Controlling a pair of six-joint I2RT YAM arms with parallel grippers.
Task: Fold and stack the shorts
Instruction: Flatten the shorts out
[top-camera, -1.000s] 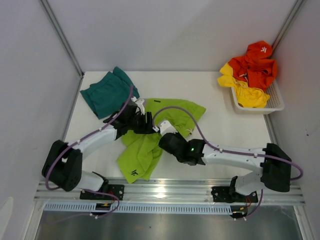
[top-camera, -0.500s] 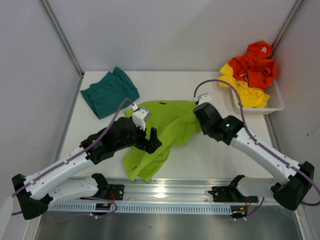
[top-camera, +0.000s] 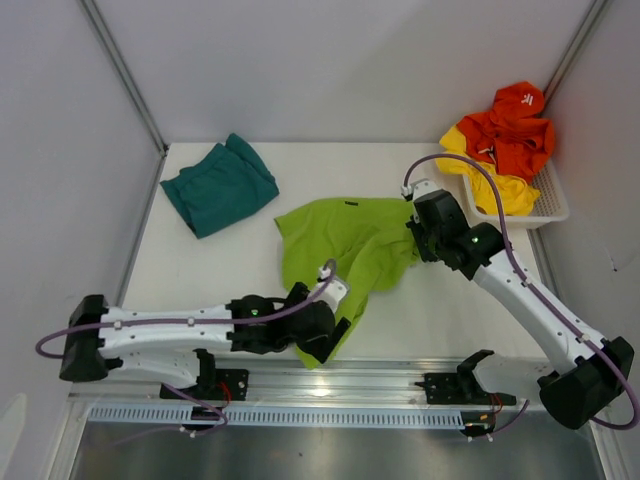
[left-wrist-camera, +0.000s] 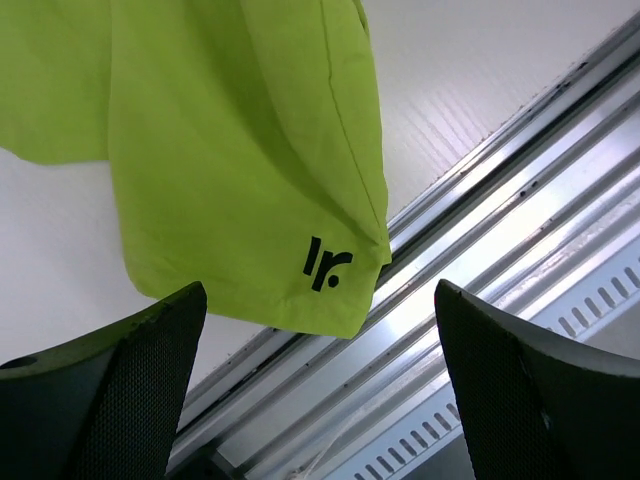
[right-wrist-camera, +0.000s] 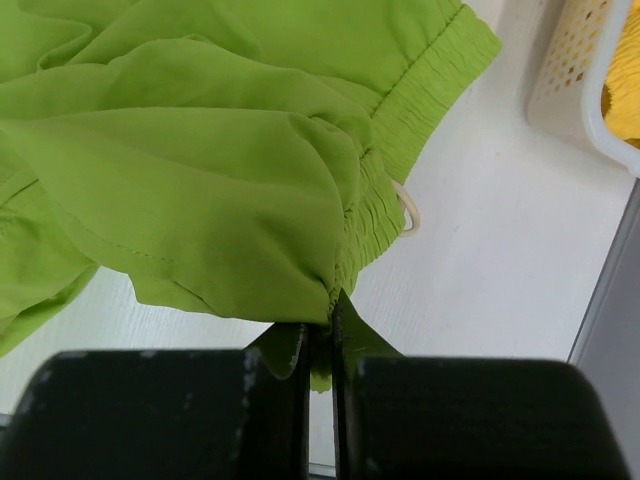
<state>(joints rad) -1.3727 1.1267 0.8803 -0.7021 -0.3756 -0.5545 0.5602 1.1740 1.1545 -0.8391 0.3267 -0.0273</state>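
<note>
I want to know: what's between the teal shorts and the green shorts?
Only bare table separates the teal shorts from the green shorts, as the top view shows.

White basket (top-camera: 550, 200) at two o'clock on the table (top-camera: 450, 295), heaped with orange clothes (top-camera: 515, 130) and yellow clothes (top-camera: 500, 190) (spilling over its rim).

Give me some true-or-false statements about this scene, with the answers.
1. The right claw is shut on the lime shorts. True.
2. The left claw grips the lime shorts. False: it is open and holds nothing.
3. The teal shorts lie in the basket. False: they lie on the table, at its far left corner.
4. The lime shorts bear a black logo. True.
</note>
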